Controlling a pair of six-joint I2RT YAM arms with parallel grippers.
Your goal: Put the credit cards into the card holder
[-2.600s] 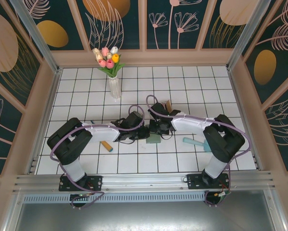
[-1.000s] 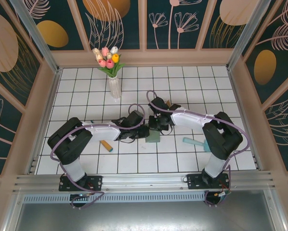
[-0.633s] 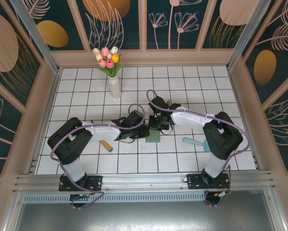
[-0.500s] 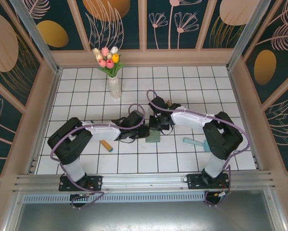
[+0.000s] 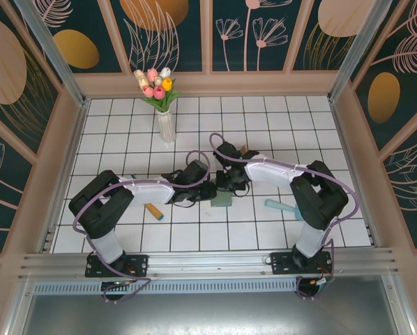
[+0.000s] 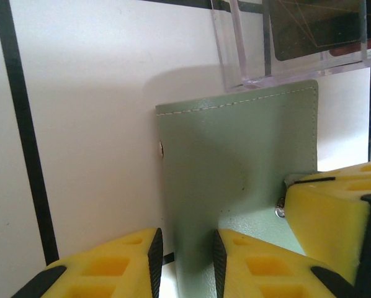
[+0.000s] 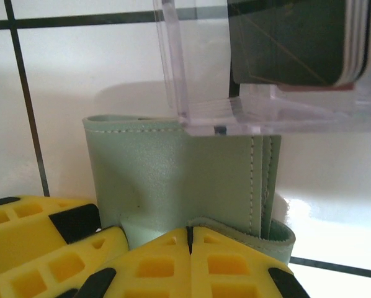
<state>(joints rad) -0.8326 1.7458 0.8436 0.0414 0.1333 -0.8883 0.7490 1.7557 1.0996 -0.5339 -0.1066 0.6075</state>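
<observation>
The sage-green card holder (image 5: 222, 202) lies flat on the tiled floor between both grippers. My left gripper (image 6: 184, 264) stands over its left edge, jaws a little apart: one fingertip (image 6: 145, 257) on the tile, the other on the card holder (image 6: 235, 161). My right gripper (image 7: 190, 234) is shut at the near edge of the card holder (image 7: 173, 174), whose cover flap (image 7: 260, 233) curls up against one finger. The credit cards (image 7: 285, 43) stand stacked, dark one in front, in a clear plastic box (image 7: 173, 68) touching the holder's far edge. They show again as credit cards (image 6: 316, 28).
A white vase of tulips (image 5: 165, 124) stands at the back left. A tan cylinder with a teal tip (image 5: 154, 211) lies near the left arm. A teal object (image 5: 278, 205) lies beside the right arm. Wooden walls ring the tiled floor (image 5: 125, 139).
The right gripper's jaws are closed at the card holder's near edge and its arm has shifted slightly. The left gripper and the card holder have stayed in place.
</observation>
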